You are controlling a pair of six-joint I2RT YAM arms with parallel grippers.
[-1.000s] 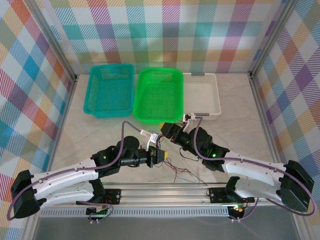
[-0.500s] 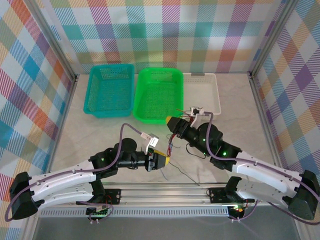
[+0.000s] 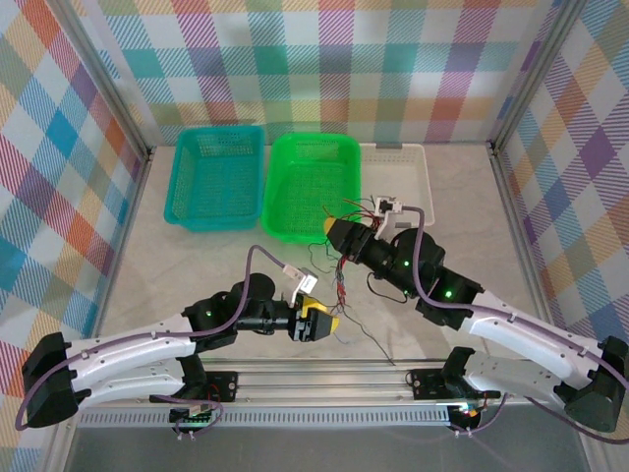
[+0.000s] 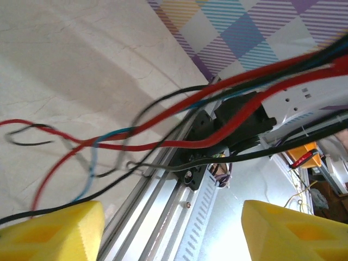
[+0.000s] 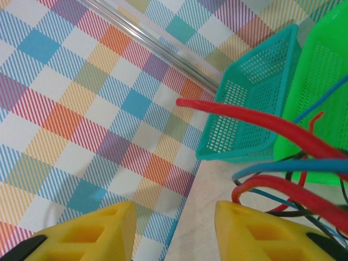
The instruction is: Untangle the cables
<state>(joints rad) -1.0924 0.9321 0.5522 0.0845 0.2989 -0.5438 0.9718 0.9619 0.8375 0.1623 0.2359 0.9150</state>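
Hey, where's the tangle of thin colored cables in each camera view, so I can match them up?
Top external: the cables bunch mid-table, just below the green basket.
Left wrist: strung across the middle of the picture.
Right wrist: right side, in front of the green basket.
Shared landmark: the green basket, in the top and right wrist views.

No legible text or labels

Pastel plaid walls (image 3: 324, 69), pale marble tabletop (image 3: 187, 261) — aluminium frame posts (image 3: 116, 93)
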